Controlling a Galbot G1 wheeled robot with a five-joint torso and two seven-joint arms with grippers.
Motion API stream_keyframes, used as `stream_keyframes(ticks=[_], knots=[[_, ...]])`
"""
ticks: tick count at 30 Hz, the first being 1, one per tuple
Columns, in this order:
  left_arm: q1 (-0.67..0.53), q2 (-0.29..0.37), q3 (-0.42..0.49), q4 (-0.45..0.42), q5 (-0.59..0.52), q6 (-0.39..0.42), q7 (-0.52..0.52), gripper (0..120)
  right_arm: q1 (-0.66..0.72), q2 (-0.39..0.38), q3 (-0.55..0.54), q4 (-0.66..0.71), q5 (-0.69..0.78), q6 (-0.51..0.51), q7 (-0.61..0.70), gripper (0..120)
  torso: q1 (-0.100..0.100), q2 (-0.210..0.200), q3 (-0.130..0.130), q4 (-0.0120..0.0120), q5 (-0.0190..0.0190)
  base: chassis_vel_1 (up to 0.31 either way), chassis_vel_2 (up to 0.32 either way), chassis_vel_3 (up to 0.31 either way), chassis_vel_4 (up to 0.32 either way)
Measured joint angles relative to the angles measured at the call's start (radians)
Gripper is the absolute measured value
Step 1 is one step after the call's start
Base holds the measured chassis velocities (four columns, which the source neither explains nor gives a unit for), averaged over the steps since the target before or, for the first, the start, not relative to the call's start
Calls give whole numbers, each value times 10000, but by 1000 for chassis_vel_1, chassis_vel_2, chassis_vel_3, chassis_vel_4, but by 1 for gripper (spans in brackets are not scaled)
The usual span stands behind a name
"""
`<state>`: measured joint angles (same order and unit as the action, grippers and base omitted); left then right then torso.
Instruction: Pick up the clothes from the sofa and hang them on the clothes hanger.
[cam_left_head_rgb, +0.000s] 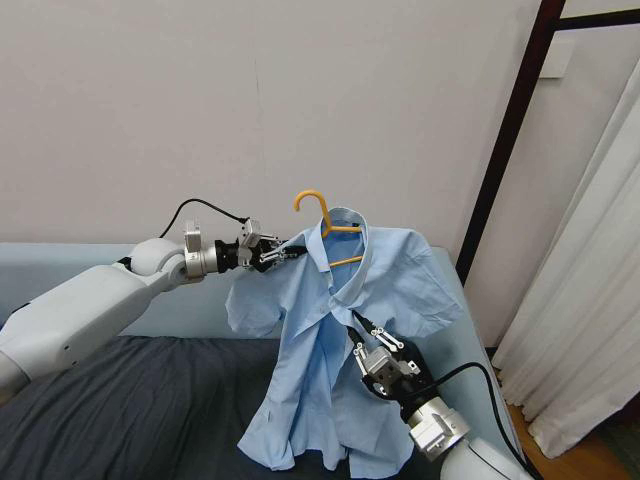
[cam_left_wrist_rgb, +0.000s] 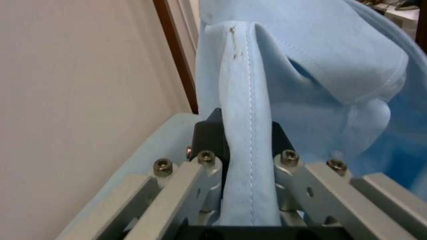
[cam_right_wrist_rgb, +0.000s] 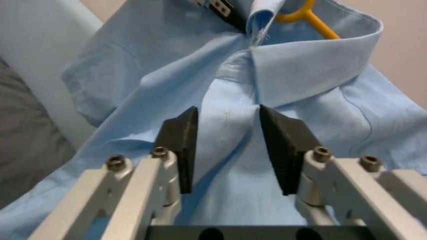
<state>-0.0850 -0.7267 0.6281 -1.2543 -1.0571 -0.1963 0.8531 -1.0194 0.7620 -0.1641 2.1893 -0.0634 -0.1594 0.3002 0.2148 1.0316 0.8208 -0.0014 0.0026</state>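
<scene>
While the light blue shirt (cam_left_head_rgb: 310, 400) already sits on the yellow hanger (cam_left_head_rgb: 318, 208) above the sofa (cam_left_head_rgb: 100, 400), the left gripper (cam_left_head_rgb: 280, 252) fingers clamp its shoulder, the right gripper (cam_left_head_rgb: 368, 335) is open at its front, and the hanging up seems not yet done.

A plain pale wall (cam_left_head_rgb: 200, 100) stood across the background in the head view. To the right, a dark post (cam_left_head_rgb: 505, 140) rose at a slant toward the upper corner, where a dark crossbar (cam_left_head_rgb: 600, 18) met it. Past the post was a further stretch of pale wall, and in front of that a white curtain (cam_left_head_rgb: 590, 300) hung in long folds. Its hem gathered just above a small strip of brown floor (cam_left_head_rgb: 600, 455). In the left wrist view the wall (cam_left_wrist_rgb: 80, 100) lay close by, with the post (cam_left_wrist_rgb: 177, 55) standing against it.
</scene>
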Motion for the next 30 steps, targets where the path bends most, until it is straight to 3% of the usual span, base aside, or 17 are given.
stream_keyframes(ticks=[5,8,10,15,30], knots=[[99,96,-76,-46,0,-12,-10,7,-693,-286,294,975,497,-102,-11,57,0,0,-1,-2,0,0,0,0,0],[124,106,-78,-48,6,-42,-11,7,-1036,-391,715,1999,1514,-474,260,72,-1,0,-2,-2,0,0,0,0,0],[128,96,-78,-50,18,-44,-12,7,-1008,-407,797,2122,1731,-536,326,75,-1,0,-2,-3,0,0,0,0,0],[247,99,-66,-405,258,-47,-117,7,-110,-616,1122,2307,3585,-1091,977,97,0,0,-1,-1,0,0,0,0,0],[856,332,-12,-1288,952,-90,-201,7,1985,-492,658,1644,7267,-2257,2494,100,0,-1,0,0,0,0,0,0,0]])
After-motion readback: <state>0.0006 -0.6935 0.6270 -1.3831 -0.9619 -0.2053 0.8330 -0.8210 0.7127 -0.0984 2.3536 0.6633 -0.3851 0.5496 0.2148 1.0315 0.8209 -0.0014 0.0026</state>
